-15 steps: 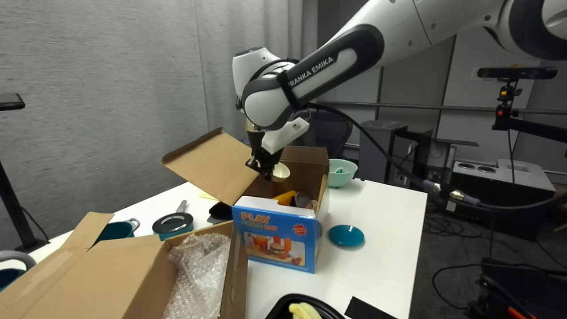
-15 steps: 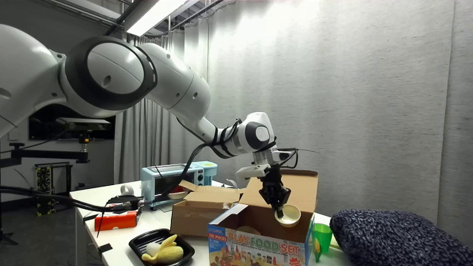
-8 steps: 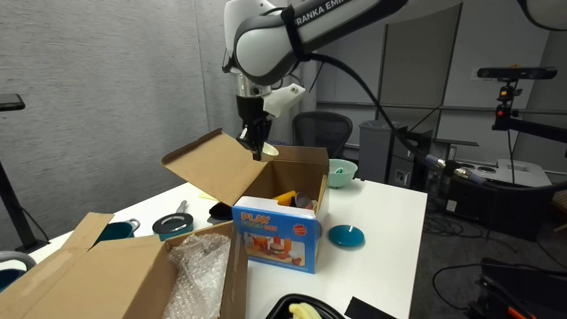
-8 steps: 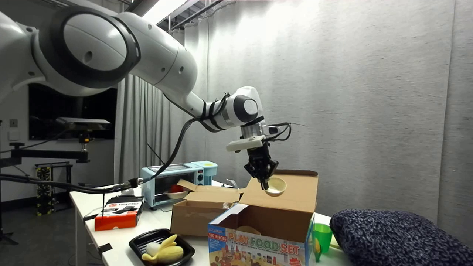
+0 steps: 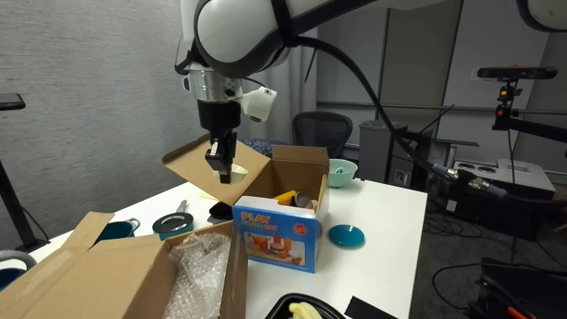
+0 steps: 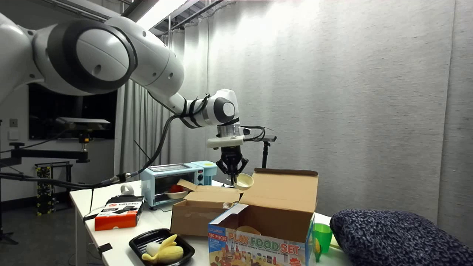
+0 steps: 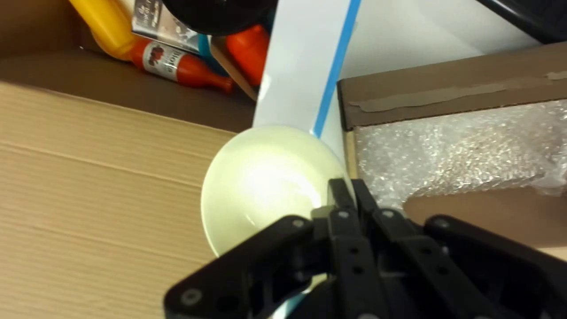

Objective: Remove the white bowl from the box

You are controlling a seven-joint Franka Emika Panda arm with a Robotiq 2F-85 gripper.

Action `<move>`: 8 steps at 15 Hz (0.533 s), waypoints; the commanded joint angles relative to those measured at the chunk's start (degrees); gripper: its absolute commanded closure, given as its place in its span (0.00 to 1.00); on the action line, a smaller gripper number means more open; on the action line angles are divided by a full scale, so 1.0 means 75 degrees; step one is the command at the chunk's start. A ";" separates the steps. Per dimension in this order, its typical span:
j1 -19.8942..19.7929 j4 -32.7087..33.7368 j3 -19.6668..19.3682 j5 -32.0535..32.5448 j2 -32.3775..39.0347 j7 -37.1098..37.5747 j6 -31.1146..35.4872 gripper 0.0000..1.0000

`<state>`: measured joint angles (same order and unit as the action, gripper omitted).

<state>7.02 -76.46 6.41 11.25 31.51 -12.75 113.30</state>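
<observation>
The white bowl [image 5: 239, 173] is small and cream-white and hangs tilted from my gripper [image 5: 225, 177]. My gripper is shut on the bowl's rim, one finger inside and one outside, as the wrist view shows at the fingertips [image 7: 352, 192]. The bowl also shows in an exterior view [image 6: 244, 181]. The box [image 6: 258, 247] has blue "PLAY FOOD SET" print outside, brown cardboard inside and a long raised flap [image 6: 282, 190]. The bowl is outside the box's opening, above and beside that flap. Toy food, including a red bottle [image 7: 177, 66], lies in the box.
A longer cardboard box [image 5: 133, 270] with bubble wrap [image 5: 199, 270] stands beside the printed box. A black tray [image 6: 136, 245] holds a toy banana. A teal plate [image 5: 346, 235], a mint bowl [image 5: 342, 175], a lidded pan [image 5: 173, 225] and a light-blue toaster oven [image 6: 149, 184] are on the table.
My gripper has lifted the bowl up out of the box and carried it left in both exterior views, along the raised flap. The bowl has stayed in the gripper.
</observation>
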 commanded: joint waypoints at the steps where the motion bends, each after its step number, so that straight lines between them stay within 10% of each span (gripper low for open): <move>1: 0.0109 0.0195 0.0194 -0.0116 0.0209 -0.0775 -0.0178 0.99; 8: 0.0230 0.0189 0.0271 0.0004 0.0724 -0.1702 -0.1169 0.99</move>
<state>8.81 -76.42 8.10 11.28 35.37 -21.73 108.27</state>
